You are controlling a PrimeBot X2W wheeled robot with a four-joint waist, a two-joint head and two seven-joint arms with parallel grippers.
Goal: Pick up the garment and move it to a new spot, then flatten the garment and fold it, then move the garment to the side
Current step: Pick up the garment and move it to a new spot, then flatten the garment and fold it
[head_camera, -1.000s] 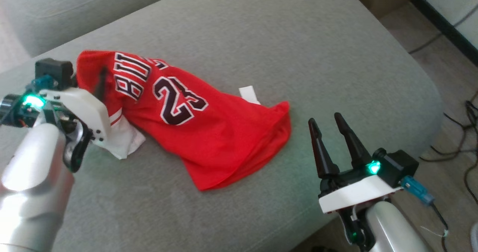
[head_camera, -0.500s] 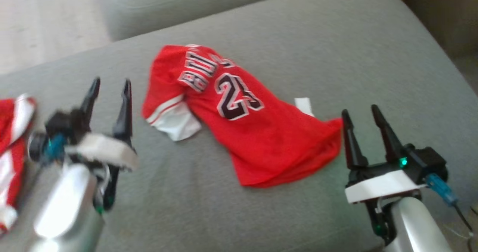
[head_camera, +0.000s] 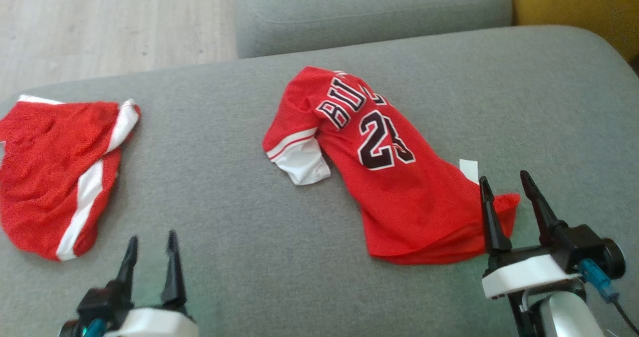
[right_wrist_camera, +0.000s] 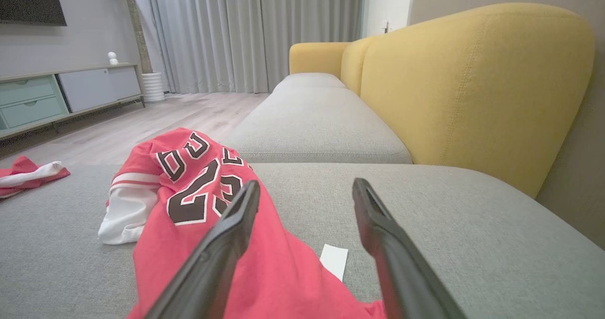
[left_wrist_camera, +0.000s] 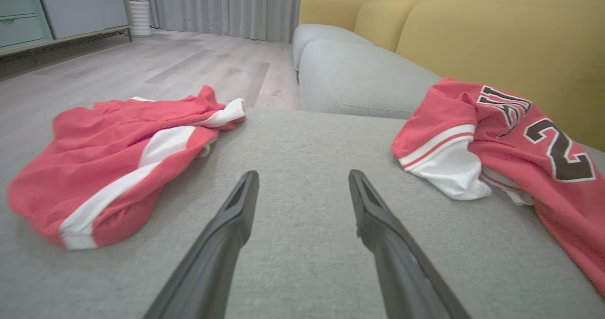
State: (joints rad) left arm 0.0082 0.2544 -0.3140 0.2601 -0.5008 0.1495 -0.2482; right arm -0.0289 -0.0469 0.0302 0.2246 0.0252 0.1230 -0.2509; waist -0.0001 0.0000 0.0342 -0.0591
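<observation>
Two red garments lie crumpled on the grey sofa seat (head_camera: 239, 237). A jersey (head_camera: 379, 177) with a black 23 and a white-trimmed sleeve is at the centre right, also in the wrist views (left_wrist_camera: 520, 139) (right_wrist_camera: 198, 201). Shorts (head_camera: 55, 162) with a white side stripe lie at the far left (left_wrist_camera: 118, 153) (right_wrist_camera: 28, 172). My left gripper (head_camera: 152, 237) is open and empty over bare cushion between the two garments (left_wrist_camera: 303, 175). My right gripper (head_camera: 504, 177) is open and empty just above the jersey's hem corner (right_wrist_camera: 306, 183).
A small white tag (head_camera: 469, 169) lies beside the jersey's hem (right_wrist_camera: 334, 261). A second grey seat cushion (head_camera: 369, 12) and yellow backrests (right_wrist_camera: 463, 87) lie beyond. Wooden floor (head_camera: 115, 22) runs past the sofa's far left edge.
My left gripper has drawn back from the jersey's sleeve end to the near left. The head camera has swung left, bringing the shorts into view. The right gripper stays open.
</observation>
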